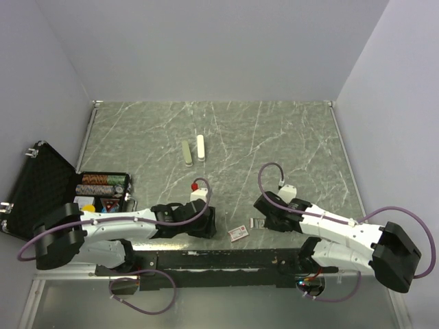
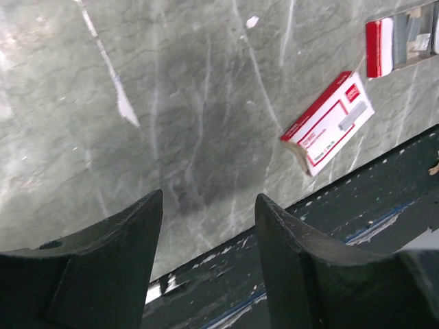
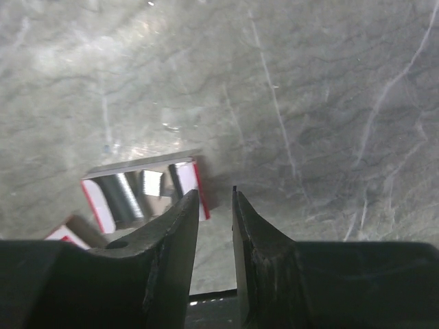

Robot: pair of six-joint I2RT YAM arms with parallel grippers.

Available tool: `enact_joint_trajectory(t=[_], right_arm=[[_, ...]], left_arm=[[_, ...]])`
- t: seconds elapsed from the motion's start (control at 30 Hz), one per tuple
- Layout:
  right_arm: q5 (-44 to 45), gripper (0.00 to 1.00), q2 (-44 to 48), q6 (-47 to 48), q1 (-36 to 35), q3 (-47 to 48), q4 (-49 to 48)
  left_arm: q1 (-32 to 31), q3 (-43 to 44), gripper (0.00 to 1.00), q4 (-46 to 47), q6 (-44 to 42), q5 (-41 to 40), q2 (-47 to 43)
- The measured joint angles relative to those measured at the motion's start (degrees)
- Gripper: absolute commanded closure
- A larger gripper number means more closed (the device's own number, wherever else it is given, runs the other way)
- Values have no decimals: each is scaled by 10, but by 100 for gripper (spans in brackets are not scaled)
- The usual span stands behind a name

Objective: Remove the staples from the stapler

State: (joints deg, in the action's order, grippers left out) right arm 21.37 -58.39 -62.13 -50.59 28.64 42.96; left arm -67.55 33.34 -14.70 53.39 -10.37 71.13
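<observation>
The staples [image 1: 257,223] are a small silvery-grey banded strip with red and white at its ends, lying on the marble table [image 1: 274,137]; they also show as the staples [image 3: 140,192] and the staples [image 2: 405,38]. My right gripper [image 1: 265,218] [image 3: 215,190] sits just right of them, jaws a narrow gap apart with nothing between. My left gripper [image 1: 210,223] [image 2: 209,195] is open and empty near the table's front edge. A red-and-white box [image 1: 239,233] [image 2: 329,123] lies between the two grippers. Two pale elongated pieces, apparently the stapler [image 1: 193,151], lie side by side farther back.
An open black case [image 1: 38,188] holding poker chips [image 1: 103,184] and cards stands at the left edge, beside the left arm. A dark rail [image 1: 226,259] runs along the near edge of the table.
</observation>
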Motion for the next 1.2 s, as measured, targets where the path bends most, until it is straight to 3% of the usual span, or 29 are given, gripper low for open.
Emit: enact_joint_trajectory(t=[0.6, 1.2], right_arm=[[-7, 67, 2, -3, 0, -15, -26], [-16, 78, -9, -1, 0, -24, -50]], left_arm=[[-9, 21, 44, 56, 3, 20, 78], [-12, 31, 44, 72, 2, 34, 101]])
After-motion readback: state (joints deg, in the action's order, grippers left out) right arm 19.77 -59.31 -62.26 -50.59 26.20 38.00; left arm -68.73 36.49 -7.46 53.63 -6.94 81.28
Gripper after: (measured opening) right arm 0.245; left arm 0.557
